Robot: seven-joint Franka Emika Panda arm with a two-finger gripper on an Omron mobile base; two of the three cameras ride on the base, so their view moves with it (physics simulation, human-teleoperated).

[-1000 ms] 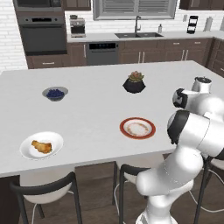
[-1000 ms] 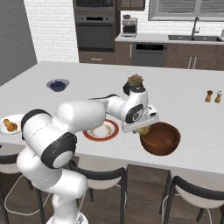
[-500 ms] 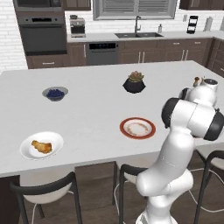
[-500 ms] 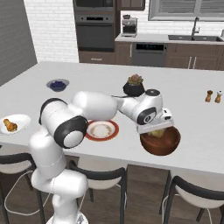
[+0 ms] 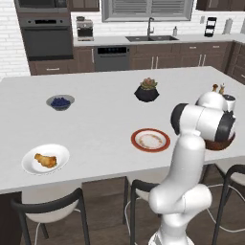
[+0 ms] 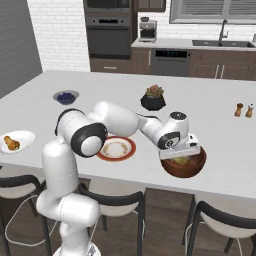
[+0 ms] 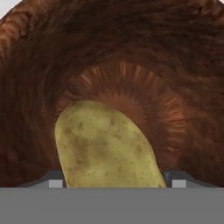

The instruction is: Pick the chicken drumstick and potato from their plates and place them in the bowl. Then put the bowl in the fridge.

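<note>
The reddish-brown wooden bowl (image 6: pixel 192 169) stands near the counter's front right edge. My gripper (image 6: pixel 182 154) hangs in its mouth, shut on the tan potato (image 7: pixel 105 144), which sits low over the bowl's ribbed inside (image 7: pixel 144 96). In the left base view my arm hides most of the bowl (image 5: pixel 225 144). The red-rimmed plate (image 6: pixel 116 148) lies bare just left of the bowl. The chicken drumstick (image 5: pixel 45 161) rests on the white plate (image 5: pixel 28 165) at the front left. A grey surface (image 6: pixel 15 40) at the far left may be the fridge; I cannot tell.
A small grey bowl of blueberries (image 5: pixel 60 102) and a black plant pot (image 5: pixel 147 91) stand farther back on the counter. Two small shakers (image 6: pixel 243 110) stand at the right. Stools (image 6: pixel 115 205) line the counter's near edge. Oven and sink run along the back wall.
My arm, carrying the potato, has come down into the bowl's mouth.
</note>
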